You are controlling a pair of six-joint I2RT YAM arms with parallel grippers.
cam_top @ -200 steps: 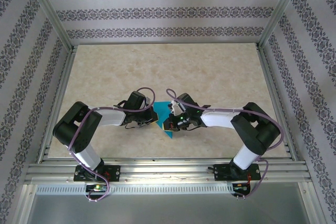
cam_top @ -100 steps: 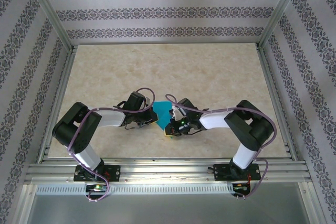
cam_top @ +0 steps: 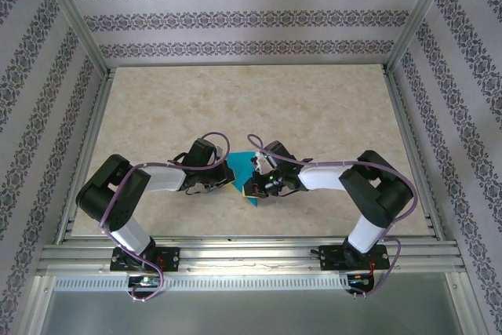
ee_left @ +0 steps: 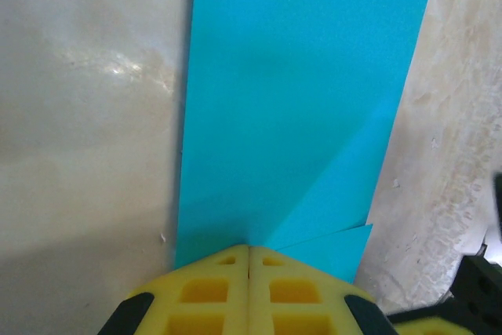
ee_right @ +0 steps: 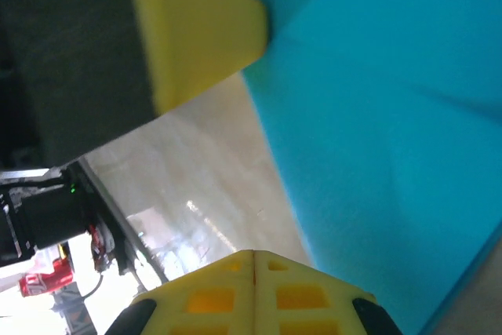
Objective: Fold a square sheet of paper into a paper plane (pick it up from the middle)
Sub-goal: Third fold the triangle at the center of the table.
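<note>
The sheet of paper [cam_top: 241, 169] lies on the table [cam_top: 314, 107] a little toward 6 o'clock from the middle. It is no longer a plain square but a narrower teal shape tapering to a point at its 6 o'clock end. The two arms converge on it from 9 and 3 o'clock. In the left wrist view the left end effector [ee_left: 249, 260] is clenched, pads meeting in a tight seam on the near edge of the sheet. The sheet runs away toward 12 o'clock, with a diagonal flap edge climbing toward 2 o'clock. I cannot tell whether the pads pinch that edge or merely press it flat. The right end effector [ee_right: 255, 272] is also clenched with nothing visible between its pads, sitting just beside the sheet's edge, which lies toward 2 o'clock in its own view. The step in hand looks like an early fold being flattened, with the dart far from finished. The next move probably calls for one end effector to pin the sheet while the other runs along the crease or lifts a corner.
</note>
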